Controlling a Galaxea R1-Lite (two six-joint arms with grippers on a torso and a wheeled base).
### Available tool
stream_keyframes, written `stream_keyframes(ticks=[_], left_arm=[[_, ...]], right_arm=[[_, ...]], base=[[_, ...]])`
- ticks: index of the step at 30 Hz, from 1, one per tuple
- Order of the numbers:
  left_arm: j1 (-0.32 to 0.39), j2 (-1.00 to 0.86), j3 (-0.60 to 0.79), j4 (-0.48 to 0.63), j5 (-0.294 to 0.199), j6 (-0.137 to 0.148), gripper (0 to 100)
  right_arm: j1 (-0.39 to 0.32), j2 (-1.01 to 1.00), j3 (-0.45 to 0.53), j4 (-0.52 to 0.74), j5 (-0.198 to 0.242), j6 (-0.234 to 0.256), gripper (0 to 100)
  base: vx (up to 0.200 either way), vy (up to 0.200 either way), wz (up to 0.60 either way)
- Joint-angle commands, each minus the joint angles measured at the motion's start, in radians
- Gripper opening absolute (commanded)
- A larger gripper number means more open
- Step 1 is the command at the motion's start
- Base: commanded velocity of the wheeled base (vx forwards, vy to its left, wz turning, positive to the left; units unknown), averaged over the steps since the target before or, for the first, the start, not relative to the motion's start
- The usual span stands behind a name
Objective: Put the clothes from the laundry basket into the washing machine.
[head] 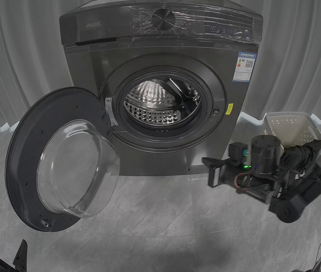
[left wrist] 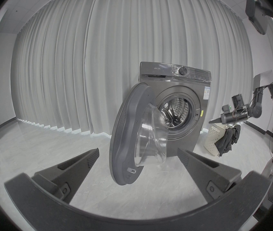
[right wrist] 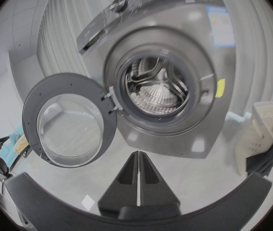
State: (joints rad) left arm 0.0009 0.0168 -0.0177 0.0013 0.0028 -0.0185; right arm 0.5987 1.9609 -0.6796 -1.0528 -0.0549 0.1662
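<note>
Grey washing machine (head: 156, 95) stands at centre on the floor (head: 160, 212), with a pleated curtain (head: 17, 50) behind it. Its door (head: 60, 159) is swung fully open to the left, glass bowl facing near. The drum (head: 160, 102) is exposed, showing perforated steel wall and paddles. The lower near part of the drum is hidden behind the door seal.

The laundry basket (head: 292, 127), pale plastic with a perforated wall, sits on the floor just right of the machine. Whether it stands upright or is tipped cannot be made out. A dark garment (head: 304, 152) hangs over its near rim. In the head view the right arm covers much of the garment and the basket mouth, so the inside of the basket cannot be seen. The right wrist view cuts both off at its edge. In the left wrist view the garment drapes down the basket's outer side.

Right end effector (right wrist: 138, 153): fingers pressed together with only a thin seam between them and nothing pinched. It hangs above the floor, near and right of the machine's front and left of the basket, pointing toward the open drum. It is apart from the garment.

Left end effector (head: 5, 246): fingers spread wide and holding nothing. It sits low at near left, below the open door. The head view's bottom edge cuts it off, leaving just the two fingertips.

The machine's top panel is blurred in the right wrist view.
</note>
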Motion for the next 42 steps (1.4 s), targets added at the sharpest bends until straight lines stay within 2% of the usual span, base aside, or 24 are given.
stream_keyframes(ticks=[1, 2, 8, 13, 19, 21, 23, 26, 30, 34, 38, 42], left_arm=[[-0.001, -0.017, 0.016, 0.0, 0.0, 0.002, 100], [-0.001, -0.017, 0.016, 0.0, 0.0, 0.002, 100], [0.001, -0.017, 0.016, 0.0, 0.0, 0.002, 100], [0.001, -0.017, 0.016, 0.0, -0.001, 0.002, 100], [-0.001, -0.017, 0.016, 0.0, -0.001, -0.001, 100], [-0.001, -0.017, 0.016, 0.0, -0.004, 0.0, 100], [-0.001, -0.017, 0.016, 0.0, -0.004, -0.001, 100], [0.001, -0.017, 0.016, 0.0, -0.004, -0.001, 100], [-0.001, -0.017, 0.016, 0.0, -0.004, -0.001, 100], [0.001, -0.017, 0.016, 0.0, -0.004, -0.003, 100], [0.001, -0.017, 0.016, 0.0, -0.004, -0.003, 100], [-0.001, -0.017, 0.016, 0.0, -0.004, -0.003, 100]], right_arm=[[-0.163, -0.369, 0.232, 0.014, 0.003, -0.05, 0], [-0.177, -0.398, 0.253, 0.014, 0.001, -0.05, 100], [-0.275, -0.609, 0.384, 0.03, -0.003, -0.054, 100], [-0.29, -0.732, 0.495, 0.048, 0.001, -0.063, 100], [-0.313, -0.807, 0.551, 0.05, 0.001, -0.071, 100], [-0.336, -0.853, 0.601, 0.05, 0.003, -0.074, 100], [-0.369, -0.89, 0.637, 0.05, 0.007, -0.102, 100], [-0.427, -0.945, 0.68, 0.048, 0.038, -0.135, 100], [-0.484, -1.076, 0.68, 0.114, 0.053, -0.162, 100], [-0.505, -1.264, 0.68, 0.316, 0.059, -0.2, 100], [-0.511, -1.459, 0.68, 0.488, 0.059, -0.203, 100], [-0.525, -1.537, 0.68, 0.542, 0.059, -0.203, 100]], base=[[0.0, 0.0, 0.0], [0.0, 0.0, 0.0], [0.0, 0.0, 0.0], [0.0, 0.0, 0.0], [0.0, 0.0, 0.0], [0.0, 0.0, 0.0], [0.0, 0.0, 0.0], [0.0, 0.0, 0.0], [0.0, 0.0, 0.0], [0.0, 0.0, 0.0], [0.0, 0.0, 0.0], [0.0, 0.0, 0.0]])
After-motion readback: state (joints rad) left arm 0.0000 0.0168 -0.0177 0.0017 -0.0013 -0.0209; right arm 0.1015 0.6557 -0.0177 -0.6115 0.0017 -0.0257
